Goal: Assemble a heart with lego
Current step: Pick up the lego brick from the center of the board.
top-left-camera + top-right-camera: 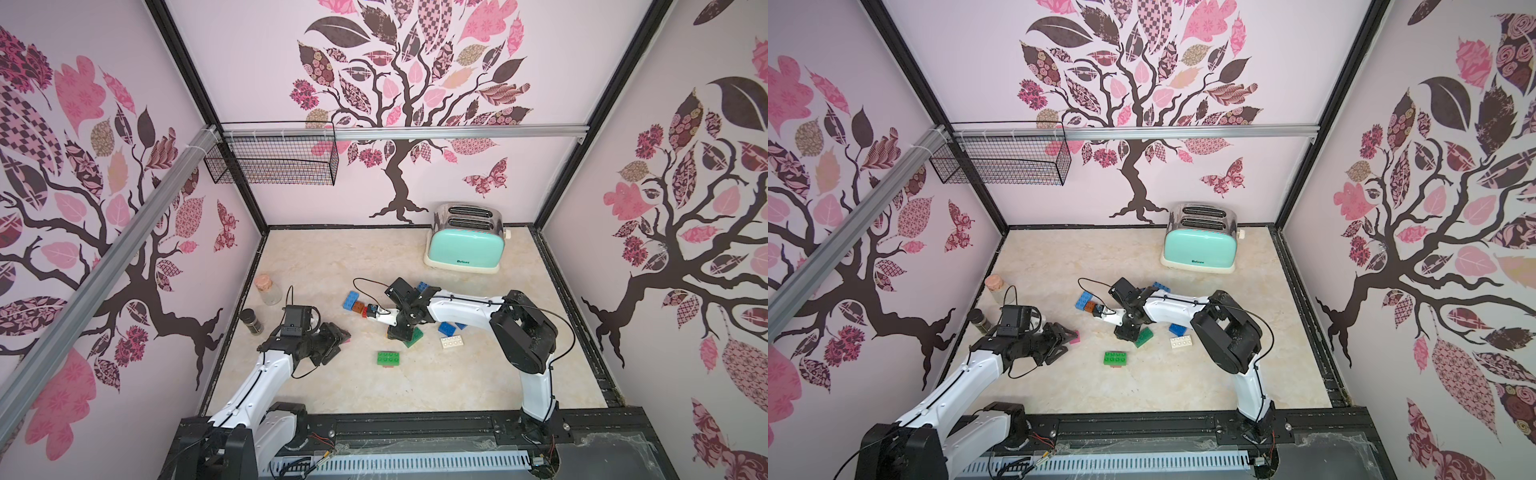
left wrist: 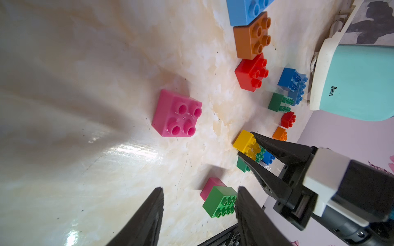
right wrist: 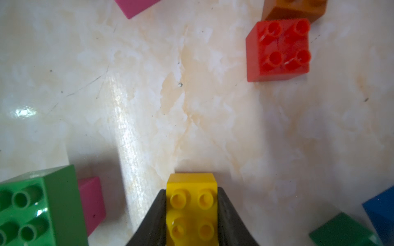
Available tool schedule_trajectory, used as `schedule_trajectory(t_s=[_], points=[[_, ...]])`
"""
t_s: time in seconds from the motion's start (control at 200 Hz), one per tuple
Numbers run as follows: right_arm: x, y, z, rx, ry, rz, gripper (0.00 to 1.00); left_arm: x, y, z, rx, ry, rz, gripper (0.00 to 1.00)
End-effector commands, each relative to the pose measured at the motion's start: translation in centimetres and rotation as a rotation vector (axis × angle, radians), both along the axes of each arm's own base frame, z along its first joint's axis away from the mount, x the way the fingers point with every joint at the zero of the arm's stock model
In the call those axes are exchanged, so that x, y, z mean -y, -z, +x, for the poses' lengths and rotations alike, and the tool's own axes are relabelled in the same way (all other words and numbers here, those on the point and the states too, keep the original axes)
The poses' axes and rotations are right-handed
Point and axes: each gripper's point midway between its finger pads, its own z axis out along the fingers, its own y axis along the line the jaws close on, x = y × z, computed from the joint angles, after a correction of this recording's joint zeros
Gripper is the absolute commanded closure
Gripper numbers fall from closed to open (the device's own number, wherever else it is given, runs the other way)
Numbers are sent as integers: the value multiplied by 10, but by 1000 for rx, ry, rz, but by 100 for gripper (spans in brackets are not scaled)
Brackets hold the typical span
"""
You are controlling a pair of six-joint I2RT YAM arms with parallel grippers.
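Observation:
Lego bricks lie scattered on the marble table (image 1: 332,382); a heart is not in view. My right gripper (image 3: 191,190) is shut on a yellow 2x2 brick (image 3: 191,209), also seen in the left wrist view (image 2: 247,144). In both top views this gripper (image 1: 395,332) (image 1: 1126,330) points down beside a green brick (image 1: 412,340), hiding the yellow one. A blue brick (image 1: 350,299), an orange one (image 1: 357,306) and a red one (image 1: 364,311) lie edge to edge. My left gripper (image 2: 200,188) (image 1: 337,338) is open and empty, with a pink 2x2 brick (image 2: 177,116) ahead of its fingertips.
A green 2x4 brick (image 1: 390,358) sits on a dark pink one near the front. A white brick (image 1: 454,342) and blue bricks (image 1: 446,328) lie under the right arm. A mint toaster (image 1: 465,245) stands at the back. A jar (image 1: 268,289) and shaker (image 1: 251,321) are left.

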Motion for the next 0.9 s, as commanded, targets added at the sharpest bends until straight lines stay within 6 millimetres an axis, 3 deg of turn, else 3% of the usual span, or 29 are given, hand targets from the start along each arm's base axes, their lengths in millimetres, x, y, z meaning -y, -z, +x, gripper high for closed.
schedule_trajectory(t_s=[0.0,0.145,0.335,0.895], points=[[-3,2,8,-3,10,-9,69,0,-4,5,30,-7,-2,43],[6,16,10,-10,15,-81,59,-1,-3,3,31,-8,10,43],[3,7,13,-22,25,-108,47,-1,-1,4,24,-3,12,43],[-12,3,17,-84,94,-172,49,-3,0,2,14,2,30,43]])
